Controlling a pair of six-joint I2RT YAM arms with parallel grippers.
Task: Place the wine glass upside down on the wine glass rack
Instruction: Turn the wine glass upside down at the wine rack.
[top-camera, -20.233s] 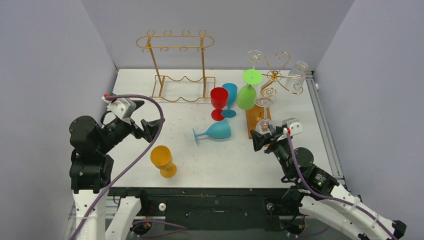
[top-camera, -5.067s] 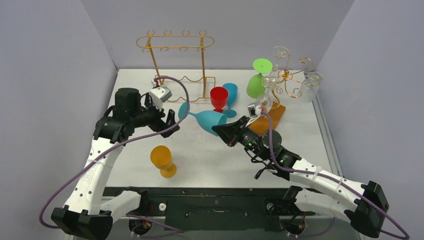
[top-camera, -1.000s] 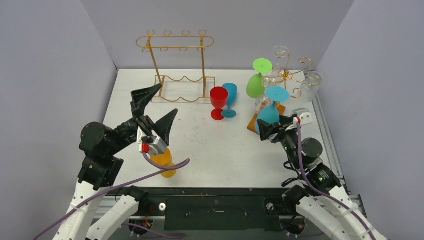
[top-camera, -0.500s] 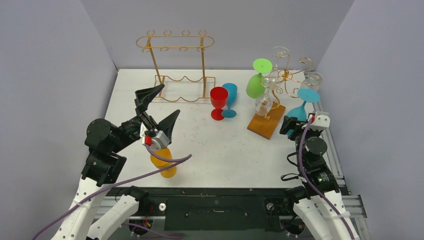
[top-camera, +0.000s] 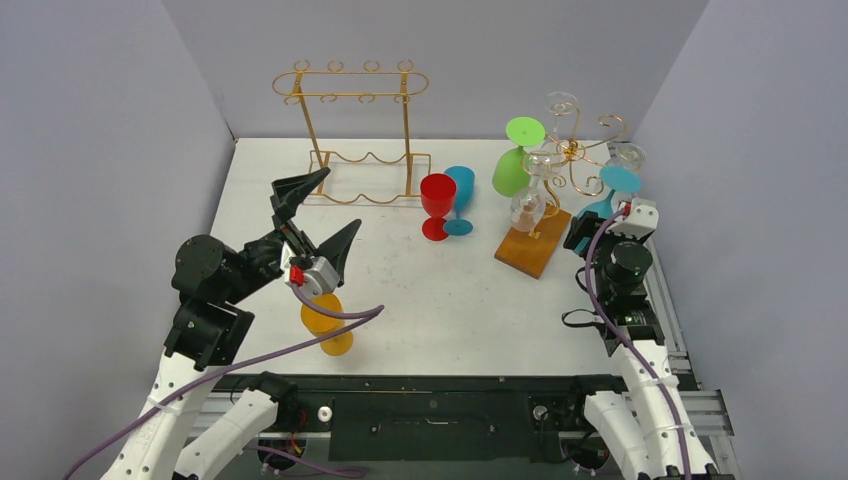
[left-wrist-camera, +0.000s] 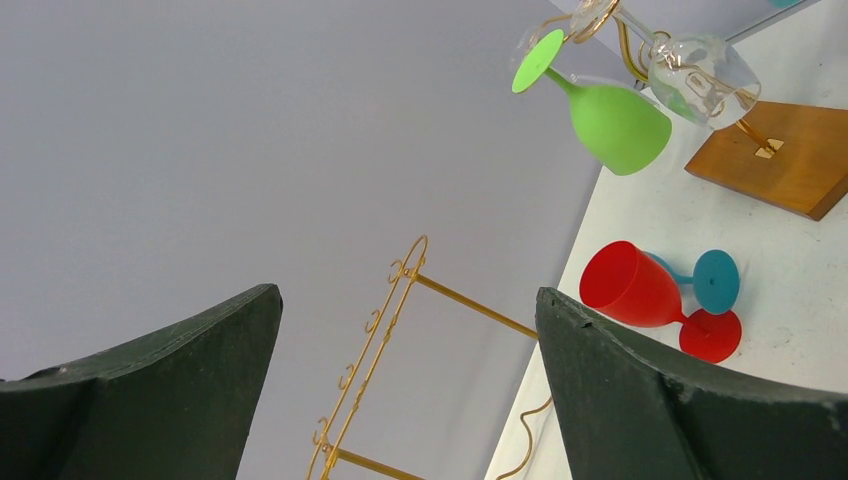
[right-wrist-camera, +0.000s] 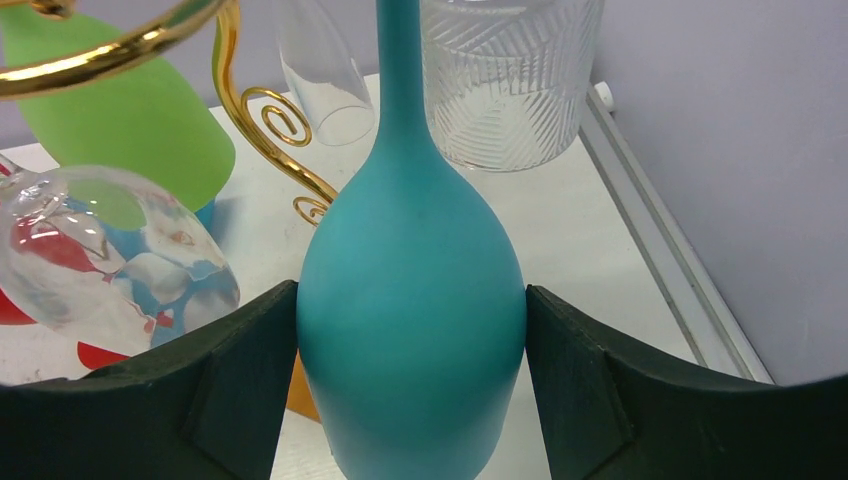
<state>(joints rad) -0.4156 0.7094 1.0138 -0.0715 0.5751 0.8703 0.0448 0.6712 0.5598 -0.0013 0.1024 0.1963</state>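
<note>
Within right end effector (right-wrist-camera: 408, 295), teal glass (right-wrist-camera: 410, 350)

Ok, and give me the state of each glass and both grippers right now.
left gripper: open, empty
right gripper: shut on the teal glass bowl
teal glass: upside down, held; hooked or not, cannot tell
green glass: hanging upside down on the rack
red glass: upright on the table
blue glass: upright behind the red glass
orange glass: on the table, partly hidden
</note>
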